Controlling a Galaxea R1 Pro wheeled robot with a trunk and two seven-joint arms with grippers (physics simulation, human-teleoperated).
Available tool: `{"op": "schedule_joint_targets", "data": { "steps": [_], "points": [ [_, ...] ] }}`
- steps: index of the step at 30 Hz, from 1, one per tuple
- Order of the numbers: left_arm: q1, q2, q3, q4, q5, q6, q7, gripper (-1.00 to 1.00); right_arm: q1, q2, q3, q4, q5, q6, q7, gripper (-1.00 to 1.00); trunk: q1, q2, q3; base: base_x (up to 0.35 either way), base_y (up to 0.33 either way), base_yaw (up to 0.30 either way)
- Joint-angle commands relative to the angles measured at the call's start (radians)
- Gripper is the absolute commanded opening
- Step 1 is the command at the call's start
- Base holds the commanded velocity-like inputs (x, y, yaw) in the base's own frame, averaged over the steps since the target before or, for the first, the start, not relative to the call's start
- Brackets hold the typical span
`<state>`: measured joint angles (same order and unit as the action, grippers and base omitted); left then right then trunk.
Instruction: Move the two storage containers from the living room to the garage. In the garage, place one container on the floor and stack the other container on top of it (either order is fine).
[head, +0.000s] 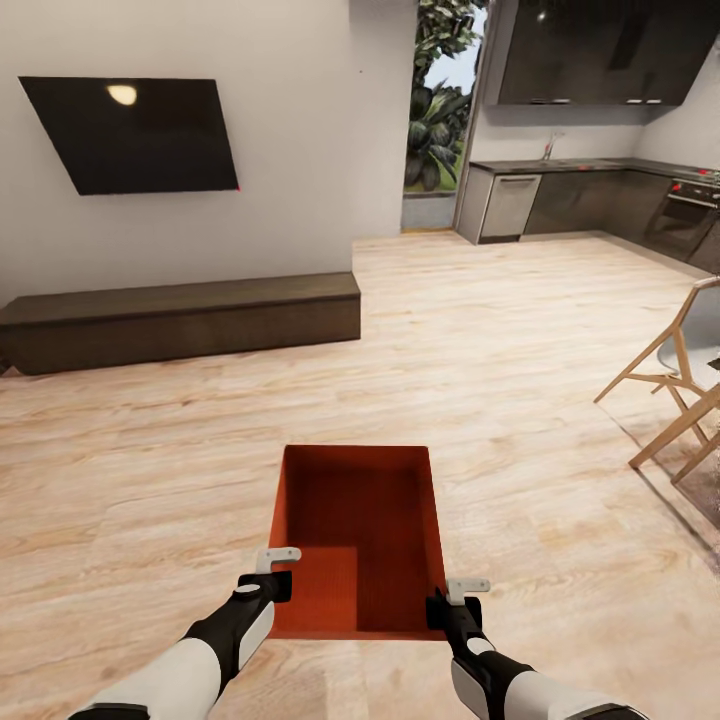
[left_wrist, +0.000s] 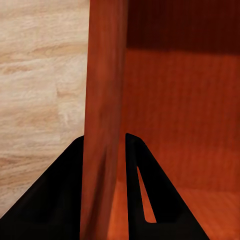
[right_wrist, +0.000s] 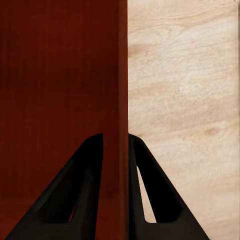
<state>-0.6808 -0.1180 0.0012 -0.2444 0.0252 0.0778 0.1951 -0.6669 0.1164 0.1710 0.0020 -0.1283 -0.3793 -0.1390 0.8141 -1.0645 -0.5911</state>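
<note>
One orange-red storage container hangs open side up in front of me, over the living room's light wood-plank floor. My left gripper is shut on its left wall near the closest corner. In the left wrist view the black fingers pinch that thin wall. My right gripper is shut on the right wall, and its fingers clamp the wall's edge. The box is empty. The second container is out of view.
A long low dark bench runs along the white wall at the left, under a black wall screen. A wooden-legged chair stands at the right. Dark kitchen cabinets and a tall window lie at the back of the room.
</note>
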Motion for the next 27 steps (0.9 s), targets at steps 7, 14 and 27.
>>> {"op": "schedule_joint_targets", "data": {
  "steps": [7, 14, 27],
  "points": [
    [0.000, 0.000, 0.029, -0.006, -0.021, 0.007, 0.010, -1.00, 0.000, 0.000, -0.031, 0.003, -0.027, -0.006, -0.007, -1.00, 0.000, -0.001, 0.010, 0.000, 0.000, -0.088],
    [0.000, 0.000, 0.029, -0.006, -0.021, 0.008, 0.009, -1.00, 0.000, -0.001, -0.031, 0.003, -0.029, -0.005, -0.006, -1.00, 0.000, -0.001, 0.021, 0.000, 0.000, -0.088],
    [0.000, 0.000, 0.028, -0.006, -0.020, 0.008, 0.009, -1.00, -0.003, 0.000, -0.031, 0.003, -0.027, -0.011, -0.005, -1.00, 0.000, -0.001, 0.041, 0.000, 0.000, -0.087]
  ]
}}
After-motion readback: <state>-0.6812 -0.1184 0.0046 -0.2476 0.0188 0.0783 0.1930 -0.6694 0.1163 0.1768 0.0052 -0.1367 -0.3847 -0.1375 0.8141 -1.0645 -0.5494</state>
